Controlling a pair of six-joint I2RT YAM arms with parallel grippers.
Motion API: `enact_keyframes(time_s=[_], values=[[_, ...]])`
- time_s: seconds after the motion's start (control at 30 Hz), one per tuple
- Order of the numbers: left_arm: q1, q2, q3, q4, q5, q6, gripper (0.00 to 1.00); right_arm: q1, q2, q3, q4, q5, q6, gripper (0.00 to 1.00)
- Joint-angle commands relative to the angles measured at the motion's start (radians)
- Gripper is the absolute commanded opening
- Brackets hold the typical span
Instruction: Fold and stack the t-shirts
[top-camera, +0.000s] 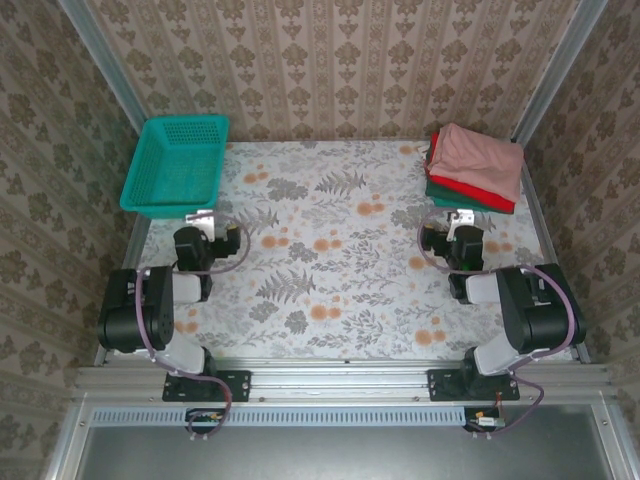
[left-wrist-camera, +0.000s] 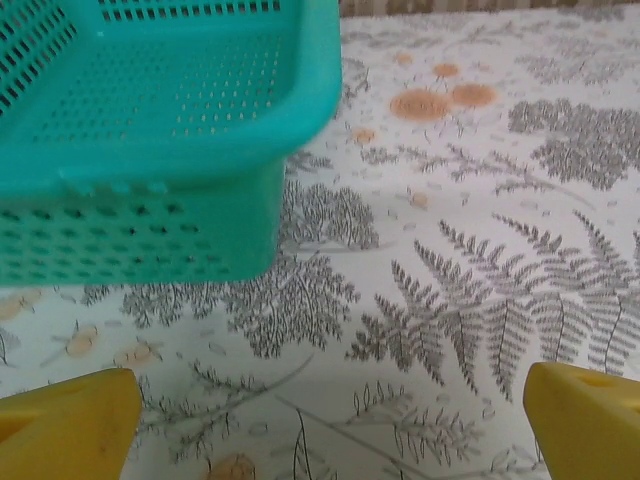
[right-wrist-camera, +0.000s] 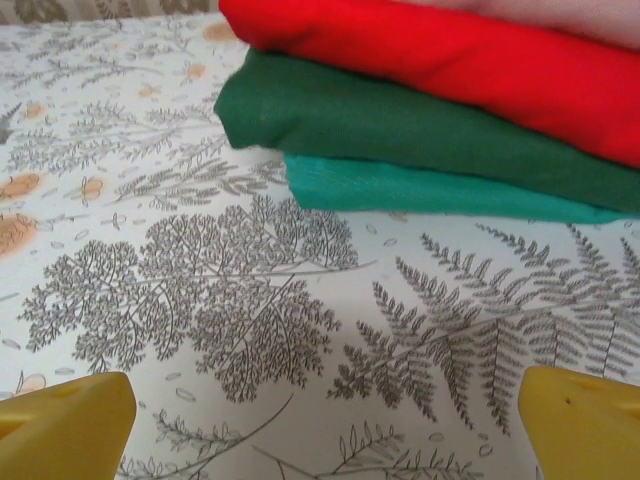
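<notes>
**Left end effector** (left-wrist-camera: 325, 430): the yellow fingers (left-wrist-camera: 70, 425) are spread wide with nothing between them. They hang low over the patterned tabletop (top-camera: 330, 285). Just beyond them is the near wall of the teal mesh basket (left-wrist-camera: 130, 240), apart from the fingers. In the overhead view the floor of the basket shows bare mesh.

**Right end effector** (right-wrist-camera: 325, 430): its fingers are likewise spread wide and carry nothing. It is low over the tabletop and faces the stack of t-shirts (top-camera: 475, 170), near it but not touching.

**The stack**: it sits at the far right corner of the tabletop, well apart from the basket at the far left. From the right wrist view the layers read downward:
- an edge of the dusty-pink shirt (right-wrist-camera: 560, 12)
- the red shirt (right-wrist-camera: 450, 60)
- the dark green shirt (right-wrist-camera: 400, 125)
- a teal-green layer (right-wrist-camera: 430, 190) resting on the tabletop

From above, the pink shirt covers most of the pile. Red and green edges show along its left and near sides, so the layers are stepped rather than flush.

**Step in hand (judgement)**: folding and stacking appear complete or nearly so. Both arms are drawn in near their bases, and the middle of the tabletop is bare pattern.

**Next move (judgement)**: any further move would most likely be the right arm squaring the stack. That calls for a short forward reach and a light push or pinch on the offset edges, kept low enough not to drag the soft upper layers off the pile.
</notes>
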Motion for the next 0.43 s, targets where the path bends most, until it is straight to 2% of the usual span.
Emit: enact_keyframes(time_s=[0.0,0.4], values=[[0.002,-0.014,0.006,0.008,-0.021,0.028,1.00,0.004,-0.008,0.018,0.055,0.011,-0.019,1.00],[0.000,-0.012,0.004,0.011,-0.022,0.028,1.00,0.005,-0.010,0.025,0.042,-0.012,-0.030,1.00]])
